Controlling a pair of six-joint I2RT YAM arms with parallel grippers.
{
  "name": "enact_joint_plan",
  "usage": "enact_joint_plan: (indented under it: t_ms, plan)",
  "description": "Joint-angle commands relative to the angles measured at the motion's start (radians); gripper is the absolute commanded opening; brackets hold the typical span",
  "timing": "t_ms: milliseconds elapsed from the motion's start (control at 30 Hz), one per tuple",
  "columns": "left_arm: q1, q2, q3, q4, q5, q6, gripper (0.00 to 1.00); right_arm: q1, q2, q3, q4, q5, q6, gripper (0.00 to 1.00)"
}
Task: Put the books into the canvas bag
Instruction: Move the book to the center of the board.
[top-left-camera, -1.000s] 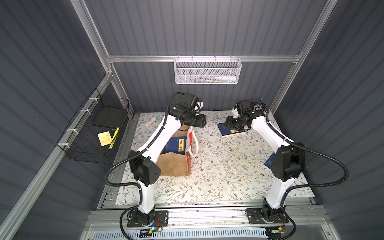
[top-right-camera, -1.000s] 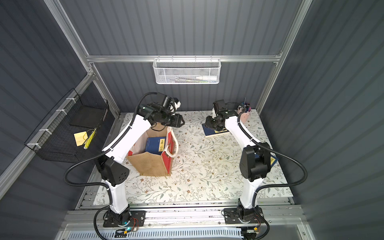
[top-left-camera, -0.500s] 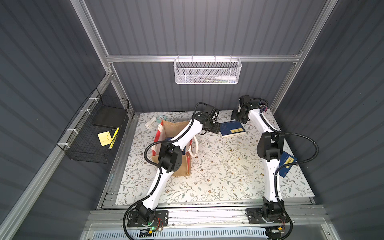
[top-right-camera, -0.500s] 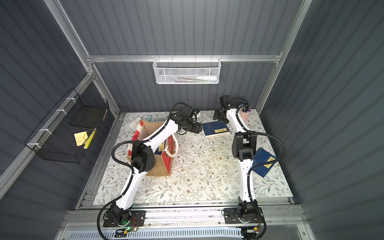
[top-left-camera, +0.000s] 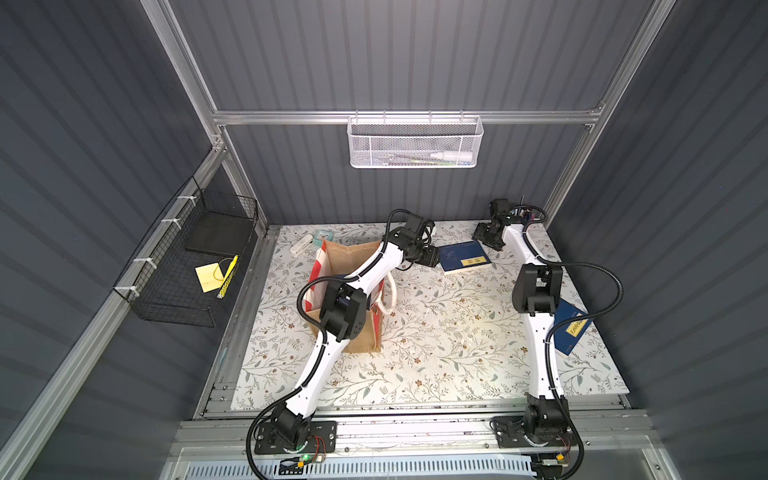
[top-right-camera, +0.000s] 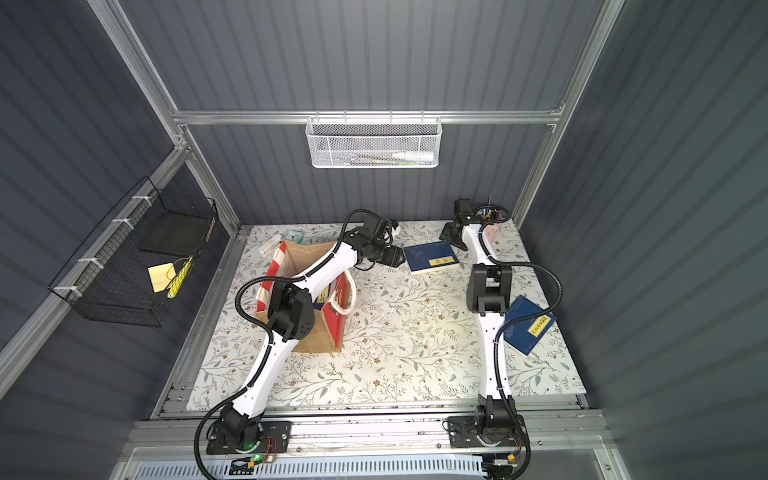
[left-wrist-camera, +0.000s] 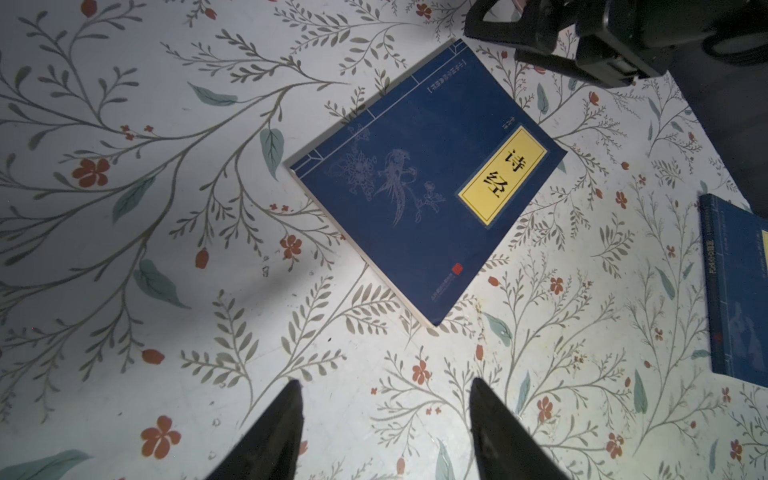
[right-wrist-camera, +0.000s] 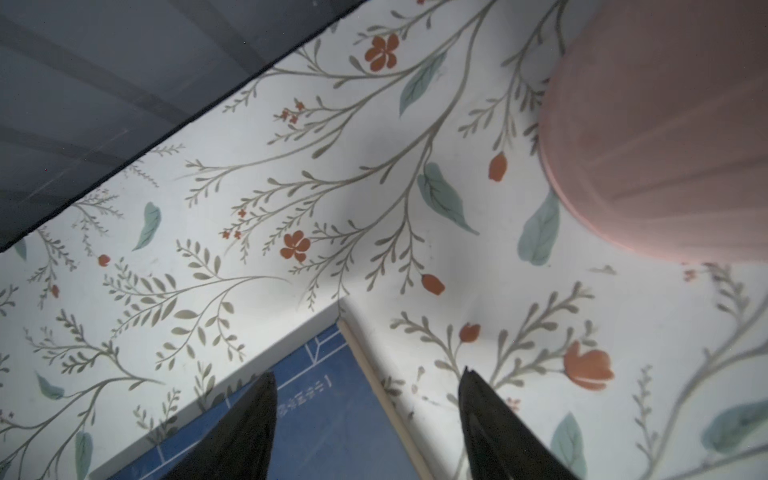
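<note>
Book (top-left-camera: 464, 257) lies flat on the counter (top-left-camera: 436, 332), long axis running from left end effector (left-wrist-camera: 384, 384) to right end effector (right-wrist-camera: 368, 374), both released and empty; right straddles its far corner, so I judge it nearer; bag (top-left-camera: 349, 255) stands leftward

Navy book (left-wrist-camera: 415, 216) is rocking a yellow label (left-wrist-camera: 500, 176) and pale bird drawing, mat (left-wrist-camera: 124, 299) is showing green leaves with red flowers, bag (top-left-camera: 344, 258) is sporting tan plus red-white stripes.

bag (top-left-camera: 351, 259) inside mostly behind L arm (top-left-camera: 374, 266), 2nd book (left-wrist-camera: 735, 291) cropped
</note>
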Motion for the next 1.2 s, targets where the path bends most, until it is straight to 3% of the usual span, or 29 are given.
enact_joint_plan:
  t_ms: [0,233,633,733,1167]
  plan:
    - [0.012,-0.016,-0.025,0.005,0.033,-0.012,0.65,0.008,0.026,0.029,0.036,-0.077,0.01,0.71]
    - [0.055,-0.006,-0.044,-0.015,0.029,-0.057,0.67,0.015,0.07,0.019,0.093,-0.333,0.032,0.69]
    - [0.098,-0.051,-0.146,-0.046,0.072,-0.09,0.67,0.129,-0.038,-0.204,0.115,-0.499,-0.1,0.64]
    - [0.094,-0.078,-0.213,-0.03,0.091,-0.109,0.67,0.159,-0.06,-0.252,0.069,-0.516,-0.134,0.63]
    - [0.007,-0.267,-0.614,0.101,0.185,-0.225,0.64,0.263,-0.379,-0.762,0.203,-0.552,-0.138,0.61]
